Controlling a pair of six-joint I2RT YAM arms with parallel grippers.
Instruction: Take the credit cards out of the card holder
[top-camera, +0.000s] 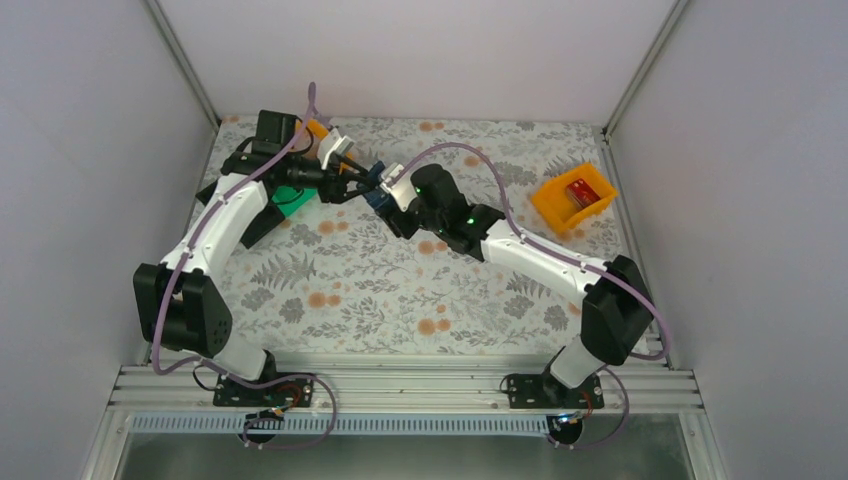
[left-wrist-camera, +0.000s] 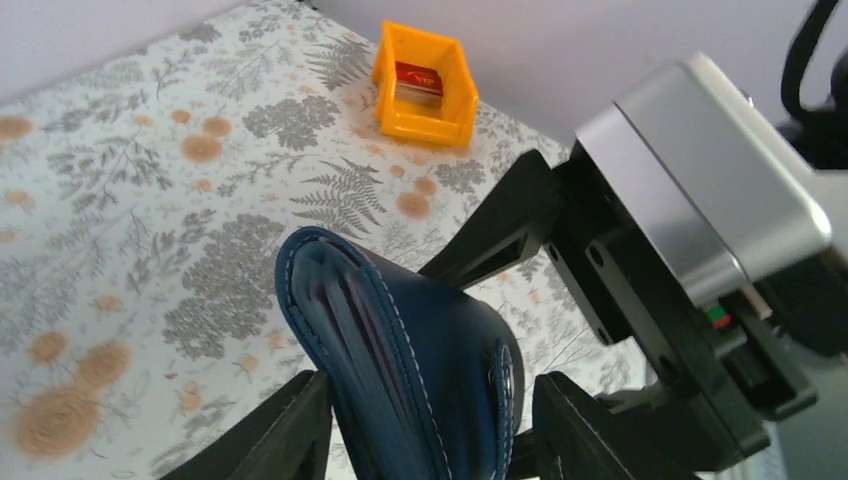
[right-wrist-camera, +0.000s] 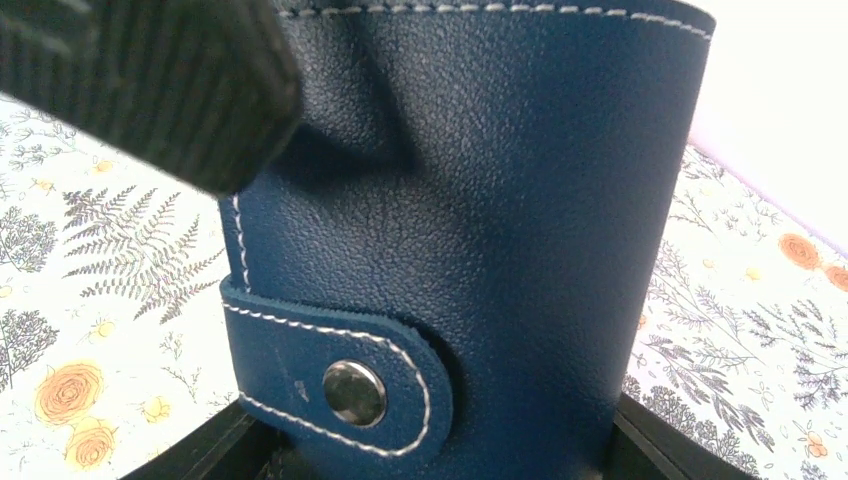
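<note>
The card holder (top-camera: 375, 190) is a dark navy wallet, snapped shut and held in the air between both grippers at the back middle of the table. My right gripper (top-camera: 392, 195) is shut on it; in the right wrist view (right-wrist-camera: 440, 440) the holder (right-wrist-camera: 480, 200) fills the space between the fingers. My left gripper (top-camera: 358, 178) is open around it. In the left wrist view (left-wrist-camera: 430, 390) one finger (left-wrist-camera: 285, 425) touches the holder (left-wrist-camera: 420, 340) and the other finger (left-wrist-camera: 570, 425) stands a narrow gap away. Thin layers show in the holder's open edge (left-wrist-camera: 335, 310); no card is out.
An orange bin (top-camera: 572, 198) stands at the back right with a flat red thing (left-wrist-camera: 418, 78) in it. A green bin (top-camera: 290, 197) and a black one lie under the left arm, with another orange bin (top-camera: 316, 128) behind. The floral cloth (top-camera: 400, 300) covers the table.
</note>
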